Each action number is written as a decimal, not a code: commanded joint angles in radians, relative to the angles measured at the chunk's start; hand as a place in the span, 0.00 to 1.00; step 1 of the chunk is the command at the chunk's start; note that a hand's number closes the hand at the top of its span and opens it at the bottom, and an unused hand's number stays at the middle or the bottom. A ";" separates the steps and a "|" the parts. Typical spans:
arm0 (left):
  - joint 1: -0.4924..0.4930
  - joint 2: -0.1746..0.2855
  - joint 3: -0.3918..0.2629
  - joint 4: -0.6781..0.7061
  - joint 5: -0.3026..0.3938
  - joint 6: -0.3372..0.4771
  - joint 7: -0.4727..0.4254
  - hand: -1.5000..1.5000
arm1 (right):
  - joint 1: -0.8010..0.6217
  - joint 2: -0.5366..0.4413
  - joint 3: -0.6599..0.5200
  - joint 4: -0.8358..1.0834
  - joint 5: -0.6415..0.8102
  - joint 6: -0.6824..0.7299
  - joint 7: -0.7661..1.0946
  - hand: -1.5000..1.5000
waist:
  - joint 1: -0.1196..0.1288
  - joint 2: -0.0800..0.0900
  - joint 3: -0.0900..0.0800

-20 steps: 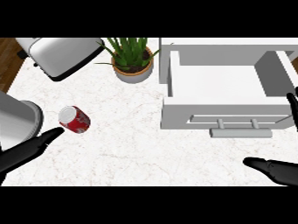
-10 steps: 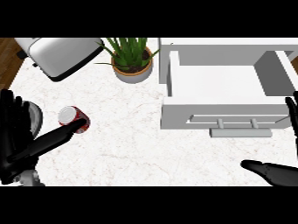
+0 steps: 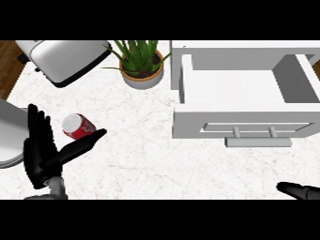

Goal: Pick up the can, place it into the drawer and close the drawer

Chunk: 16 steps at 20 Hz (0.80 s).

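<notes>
Red can (image 3: 78, 126): on its side just beyond thumb of left hand (image 3: 46, 151); hand spread wide, nothing held. Risk: can rolled away if nudged.

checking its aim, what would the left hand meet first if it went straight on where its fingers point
Probably not the red cylindrical can: the left hand points past its left side, toward the silver metal toaster. Height unclear.
</notes>
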 commanded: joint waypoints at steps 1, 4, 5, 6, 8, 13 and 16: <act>0.018 -0.001 -0.064 0.115 0.062 0.093 -0.114 0.00 | -0.019 0.001 -0.013 0.004 0.001 -0.001 0.011 0.00 | 0.001 0.000 0.000; -0.023 0.036 0.062 0.135 0.107 -0.001 -0.103 0.00 | -0.024 -0.026 -0.056 0.002 -0.042 0.033 0.027 0.00 | 0.002 0.000 0.000; 0.054 -0.001 0.052 0.198 0.155 -0.005 -0.278 0.00 | 0.063 0.061 0.047 -0.076 0.051 -0.010 -0.002 0.00 | 0.001 0.000 0.000; 0.051 -0.001 0.038 0.152 0.150 -0.002 -0.203 0.00 | 0.034 0.026 -0.008 -0.039 -0.004 0.028 -0.011 0.00 | 0.002 -0.001 0.000; -0.053 -0.001 0.087 0.366 0.206 0.011 -0.342 0.00 | 0.058 0.012 -0.026 -0.072 -0.017 0.033 0.028 0.00 | -0.004 0.001 0.000; -0.058 -0.001 0.128 0.447 0.253 -0.028 -0.398 0.00 | 0.024 -0.020 -0.080 -0.110 -0.064 0.054 0.076 0.00 | -0.001 0.000 0.000; -0.070 0.017 0.139 0.451 0.249 -0.049 -0.371 0.00 | 0.026 -0.009 -0.095 -0.098 -0.077 0.072 0.071 0.00 | 0.001 0.000 0.000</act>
